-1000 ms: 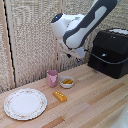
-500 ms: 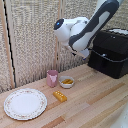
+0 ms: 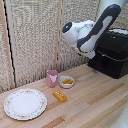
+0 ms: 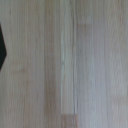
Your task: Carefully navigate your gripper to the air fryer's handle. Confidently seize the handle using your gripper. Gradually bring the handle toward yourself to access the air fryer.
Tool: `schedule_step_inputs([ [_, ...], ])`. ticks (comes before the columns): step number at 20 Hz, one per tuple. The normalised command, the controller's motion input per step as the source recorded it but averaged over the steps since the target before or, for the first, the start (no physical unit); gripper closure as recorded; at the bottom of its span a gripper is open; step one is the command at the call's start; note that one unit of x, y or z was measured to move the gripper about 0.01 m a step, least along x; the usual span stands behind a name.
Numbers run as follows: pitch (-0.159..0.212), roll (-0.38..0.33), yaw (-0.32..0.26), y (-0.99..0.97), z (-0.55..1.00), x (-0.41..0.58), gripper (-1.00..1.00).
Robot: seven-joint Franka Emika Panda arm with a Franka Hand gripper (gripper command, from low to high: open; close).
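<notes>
Two views are on record. Exterior view first: the arm (image 3: 87,32) hangs over the wooden table (image 3: 95,102), its bulk covering the front corner of the fryer (image 3: 114,55), which stands at the exterior view's right, against the reed screen (image 3: 35,40). No handle can be made out — the fryer's front is partly masked by the arm and cut by the frame edge. The gripper itself is only dimly visible here, against the fryer; the jaws stand open. A pink cup (image 3: 52,78), a small bowl (image 3: 66,81), a yellow block (image 3: 60,96) and a plate (image 3: 25,103) sit well apart from the fryer, toward the exterior view's left.

Wrist view: bare wood planks fill the picture; a dark sliver (image 4: 2,47) at one edge is the tip of one finger. No handle, nothing held that can be seen.

Judgement: the approach step is in hand, the grasp not begun. Next, the wrist must turn toward the fryer's front to bring the handle into sight before closing in.
</notes>
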Motion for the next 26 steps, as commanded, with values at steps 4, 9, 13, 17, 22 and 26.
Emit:
schedule_step_inputs([
  [4, -0.018, -0.075, 0.079, -0.66, -0.11, -0.022, -1.0],
  [9, -0.004, -0.047, 0.082, -0.66, -0.15, -0.021, -1.0],
  [13, 0.0, -0.027, 0.093, -0.67, -0.14, -0.007, -1.0],
  [17, 0.0, -0.022, 0.123, -0.68, -0.04, 0.0, -1.0],
  [22, 0.009, -0.035, 0.135, -0.65, 0.0, -0.005, -1.0],
  [26, 0.035, -0.044, 0.12, -0.61, 0.0, -0.033, -1.0],
])
